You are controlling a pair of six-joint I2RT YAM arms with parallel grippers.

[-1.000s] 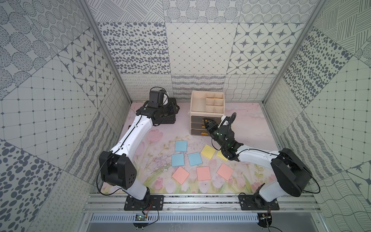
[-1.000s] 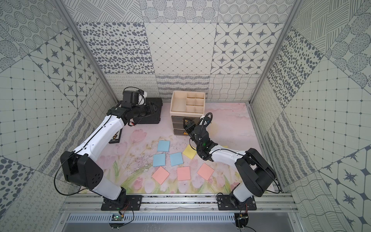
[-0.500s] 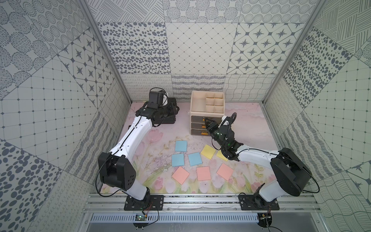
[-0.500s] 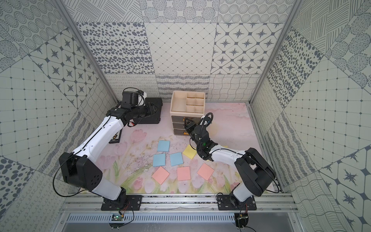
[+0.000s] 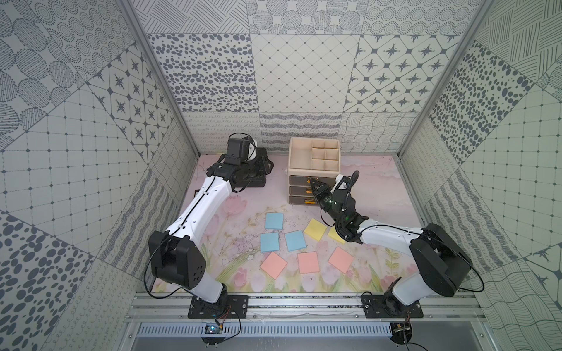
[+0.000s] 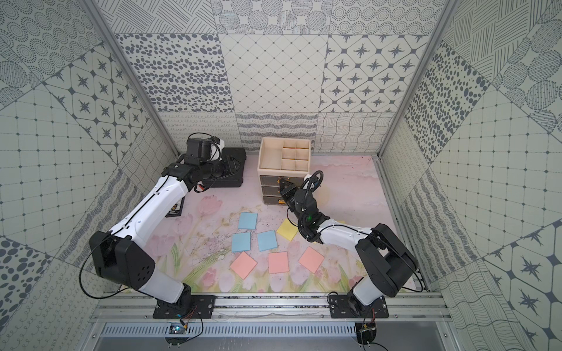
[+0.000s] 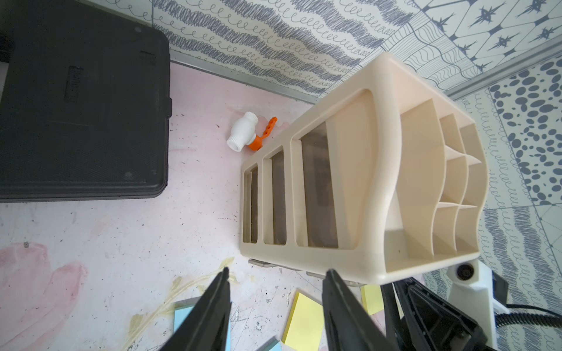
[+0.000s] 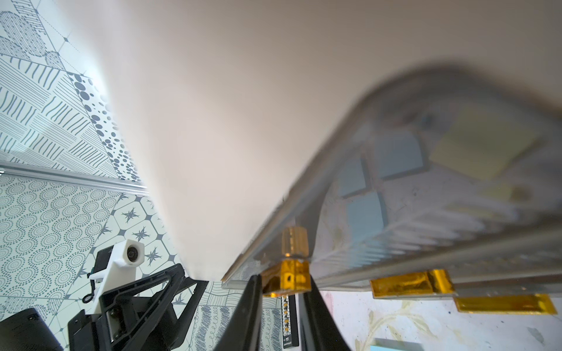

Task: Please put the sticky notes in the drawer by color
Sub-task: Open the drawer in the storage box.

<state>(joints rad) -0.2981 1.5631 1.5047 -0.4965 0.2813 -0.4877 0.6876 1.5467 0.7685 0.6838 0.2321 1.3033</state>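
At ten o'clock on the table (image 5: 225,212), beside the black case (image 7: 82,100), the left gripper (image 7: 277,271) hung with its jaws parted and nothing between them, much as a second before. At twelve o'clock stood the drawer (image 5: 292,153) cabinet, all three drawers apparently shut. The change was to the right. The right gripper (image 8: 282,281) had stayed at the top drawer and drawn its jaws together onto the gold handle (image 8: 294,241), which sat pinched between them. That looked like the grasp before a pull, so nothing was sorted yet. The sticky notes (image 5: 295,240) lay flat from the middle toward six o'clock, blue, yellow and pink. One yellow was largely hidden under the right arm (image 5: 386,237).
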